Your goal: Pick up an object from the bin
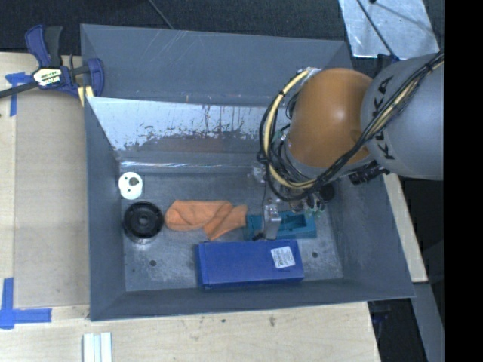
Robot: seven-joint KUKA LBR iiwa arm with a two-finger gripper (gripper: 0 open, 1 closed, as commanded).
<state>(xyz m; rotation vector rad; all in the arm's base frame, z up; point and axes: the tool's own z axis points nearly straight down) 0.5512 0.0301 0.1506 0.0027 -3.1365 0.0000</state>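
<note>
Bin [106, 202]: white cap [130, 185], black disc [143, 219], orange cloth [205, 216], blue box [249, 263], teal block [296, 225].

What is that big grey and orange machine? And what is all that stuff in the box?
That is a robot arm, seen by one camera looking down from above. The orange part is its cover. At its end is the gripper, the part that grabs. It is low inside a grey metal bin, right at a small teal thing. Also in the bin are a blue box, an orange cloth, a black round thing and a white round thing. I cannot tell if it holds anything.
</note>
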